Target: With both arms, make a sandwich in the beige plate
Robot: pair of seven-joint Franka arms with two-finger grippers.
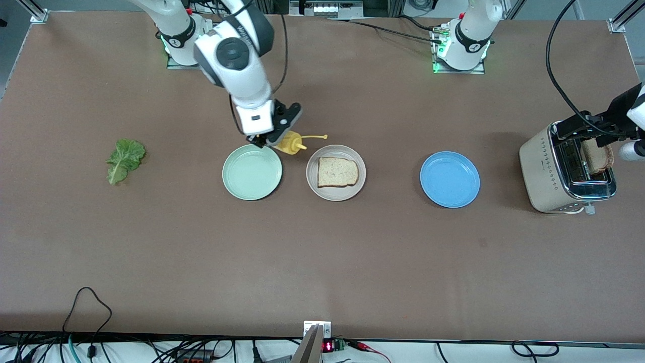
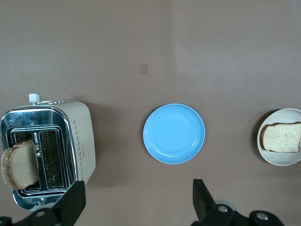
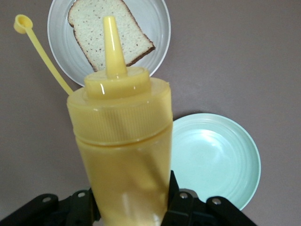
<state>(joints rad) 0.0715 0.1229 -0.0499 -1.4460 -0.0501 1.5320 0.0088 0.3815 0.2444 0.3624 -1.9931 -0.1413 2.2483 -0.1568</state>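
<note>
One bread slice lies flat on the beige plate, also seen in the right wrist view as the slice on the plate. A second slice stands in the toaster. The lettuce leaf lies on the table toward the right arm's end. My right gripper is shut on the yellow squeeze bottle, tilted over the table between the mint green and beige plates, nozzle toward the bread. My left gripper hangs open and empty above the toaster.
A mint green plate sits beside the beige one, under the right gripper. A blue plate lies between the beige plate and the toaster. The bottle's tethered cap dangles loose. Cables trail along the table's edge nearest the front camera.
</note>
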